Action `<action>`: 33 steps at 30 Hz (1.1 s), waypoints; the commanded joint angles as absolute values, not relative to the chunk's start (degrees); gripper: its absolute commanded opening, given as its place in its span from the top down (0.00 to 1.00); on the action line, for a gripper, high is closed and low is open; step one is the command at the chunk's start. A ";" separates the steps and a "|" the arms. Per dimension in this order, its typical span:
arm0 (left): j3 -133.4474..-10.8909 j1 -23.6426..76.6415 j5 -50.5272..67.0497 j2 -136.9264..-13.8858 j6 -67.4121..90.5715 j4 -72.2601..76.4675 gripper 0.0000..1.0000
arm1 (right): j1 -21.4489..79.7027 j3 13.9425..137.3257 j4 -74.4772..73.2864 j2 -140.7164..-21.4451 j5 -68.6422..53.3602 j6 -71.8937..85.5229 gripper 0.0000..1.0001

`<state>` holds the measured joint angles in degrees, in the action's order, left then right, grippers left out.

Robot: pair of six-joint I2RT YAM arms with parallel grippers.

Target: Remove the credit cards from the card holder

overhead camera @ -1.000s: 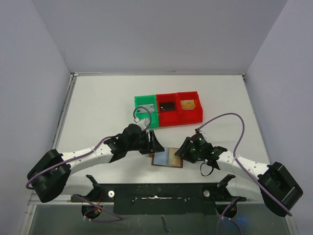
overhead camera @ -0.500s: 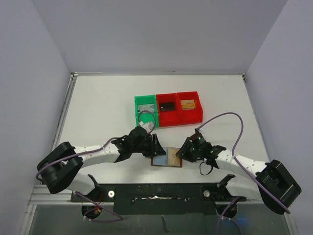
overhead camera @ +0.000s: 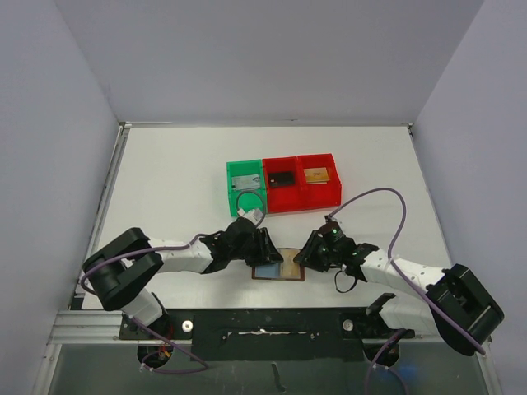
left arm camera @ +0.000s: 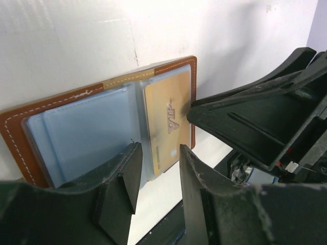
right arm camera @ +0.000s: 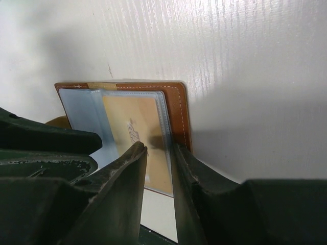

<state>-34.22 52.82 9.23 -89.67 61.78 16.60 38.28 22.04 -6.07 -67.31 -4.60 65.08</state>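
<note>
As my left tool (left arm camera: 159, 153) and right tool (right arm camera: 158, 148) have narrowed, empty, over the card holder (left arm camera: 76, 135), the gold card (left arm camera: 168, 120) ahead remains pocketed.

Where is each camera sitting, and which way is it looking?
Top camera: above and behind the arms, looking down on the table, bins and holder; both arms show, left gripper and right gripper at the holder.
Left wrist: on the left arm, looking past its own fingers at the open holder and gold card; the right gripper faces it.
Right wrist: on the right arm, looking past its own fingers at that card from the other side.
Both wrist views share the gold card.
</note>
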 commanded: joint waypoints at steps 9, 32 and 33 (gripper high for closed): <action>-35.35 53.49 7.91 -94.74 62.38 22.23 0.73 | 38.04 23.82 -5.35 -69.95 -4.70 65.00 0.76; -32.45 53.47 9.41 -93.87 64.25 26.57 1.00 | 37.52 24.52 -9.31 -66.81 -3.67 63.52 0.76; -32.32 53.44 9.27 -93.60 64.25 26.33 1.00 | 37.46 24.72 -9.74 -66.20 -3.51 63.27 0.74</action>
